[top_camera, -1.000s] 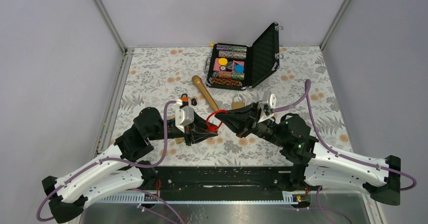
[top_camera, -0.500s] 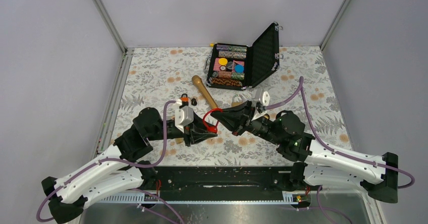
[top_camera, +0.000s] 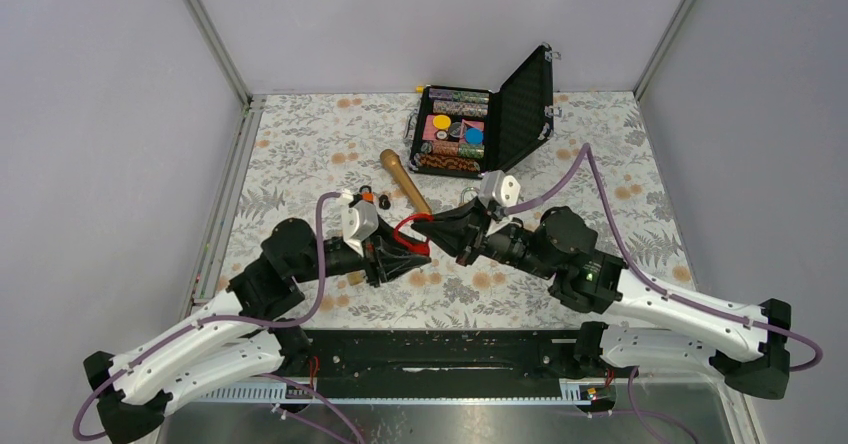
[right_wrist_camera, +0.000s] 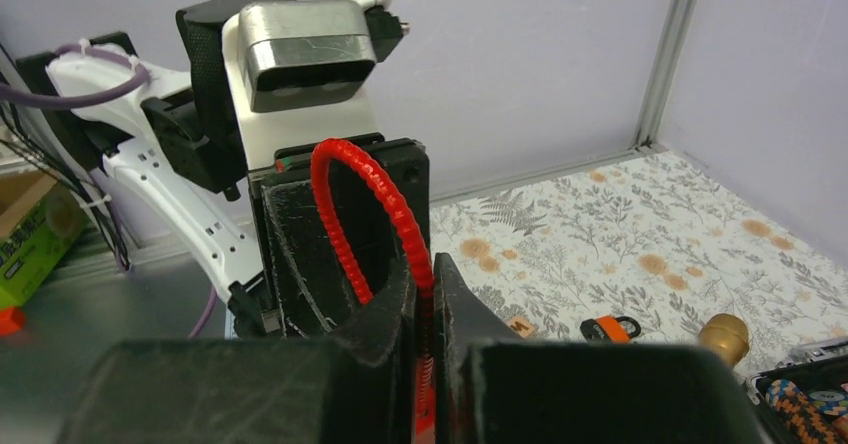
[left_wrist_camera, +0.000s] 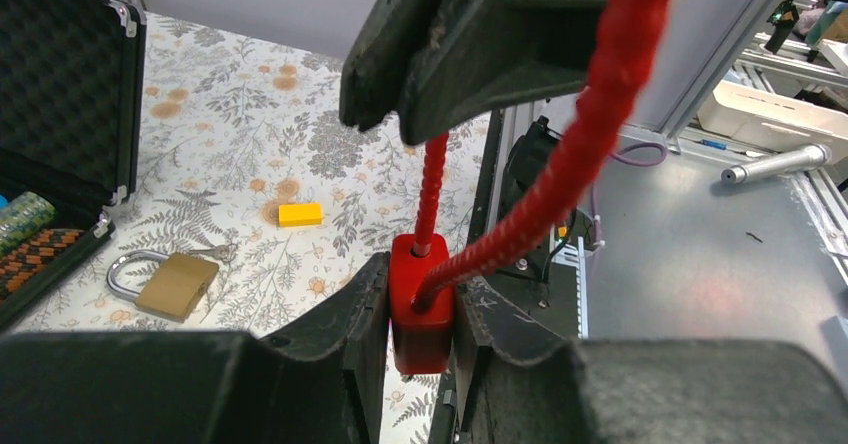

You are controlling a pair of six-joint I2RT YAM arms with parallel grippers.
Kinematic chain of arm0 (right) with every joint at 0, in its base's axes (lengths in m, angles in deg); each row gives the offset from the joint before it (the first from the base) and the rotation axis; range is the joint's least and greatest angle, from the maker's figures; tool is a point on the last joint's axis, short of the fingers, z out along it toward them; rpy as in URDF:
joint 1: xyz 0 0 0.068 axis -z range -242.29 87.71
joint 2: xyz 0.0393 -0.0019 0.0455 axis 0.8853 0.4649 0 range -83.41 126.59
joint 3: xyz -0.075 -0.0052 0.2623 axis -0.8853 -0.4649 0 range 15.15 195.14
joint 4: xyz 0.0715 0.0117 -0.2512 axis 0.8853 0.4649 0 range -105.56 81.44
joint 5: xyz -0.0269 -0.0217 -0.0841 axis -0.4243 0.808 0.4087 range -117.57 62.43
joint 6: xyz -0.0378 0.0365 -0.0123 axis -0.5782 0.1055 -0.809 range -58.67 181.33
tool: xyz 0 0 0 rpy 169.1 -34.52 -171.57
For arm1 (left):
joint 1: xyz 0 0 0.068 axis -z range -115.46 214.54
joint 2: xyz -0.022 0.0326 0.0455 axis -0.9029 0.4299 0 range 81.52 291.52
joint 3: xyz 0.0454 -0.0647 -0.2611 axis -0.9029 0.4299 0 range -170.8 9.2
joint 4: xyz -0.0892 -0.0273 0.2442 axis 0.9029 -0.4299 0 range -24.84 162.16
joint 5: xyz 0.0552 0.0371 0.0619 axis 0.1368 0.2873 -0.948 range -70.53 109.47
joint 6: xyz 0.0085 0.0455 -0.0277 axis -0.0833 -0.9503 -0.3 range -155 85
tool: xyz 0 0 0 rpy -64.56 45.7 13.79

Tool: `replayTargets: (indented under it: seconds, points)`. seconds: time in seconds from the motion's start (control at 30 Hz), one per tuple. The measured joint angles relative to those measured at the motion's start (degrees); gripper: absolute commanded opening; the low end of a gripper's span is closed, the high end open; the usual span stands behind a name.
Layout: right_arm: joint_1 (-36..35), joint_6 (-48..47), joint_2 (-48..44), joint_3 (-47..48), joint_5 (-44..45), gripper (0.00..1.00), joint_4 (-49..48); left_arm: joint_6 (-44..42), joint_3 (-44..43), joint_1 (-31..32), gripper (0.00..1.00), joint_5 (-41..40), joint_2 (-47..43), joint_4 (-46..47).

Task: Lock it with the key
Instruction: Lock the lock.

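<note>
Red lock body [left_wrist_camera: 421, 302], low centre of the left wrist view, is clamped by the left gripper [top_camera: 412, 256]; the right gripper [top_camera: 440, 230] pinches its cable [right_wrist_camera: 365, 204] tight. Best hold the body steady and work the cable along its socket, never sideways.

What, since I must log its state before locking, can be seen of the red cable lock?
The red cable lock is a small glossy red block with a ribbed, plastic-looking red cable looping from its top, where both ends meet it. It is held above the table: the left gripper clamps the body, and the right gripper pinches the loop. No key shows in it.
</note>
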Motion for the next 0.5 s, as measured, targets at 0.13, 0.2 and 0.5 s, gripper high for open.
replayTargets:
  seconds: [0.13,0.2,0.5]
  points:
    - [0.0,-0.6,2.0,1.6,-1.1,0.0,2.2,0.9,0.2,0.0,0.0,0.0,1.2,0.1]
    - [0.0,-0.7,2.7,1.9,-1.1,0.0,3.0,0.9,0.2,0.0,0.0,0.0,2.0,-0.4]
    - [0.0,1.7,3.0,1.7,0.4,0.0,6.0,0.6,2.1,0.0,0.0,0.3,0.1,-1.1]
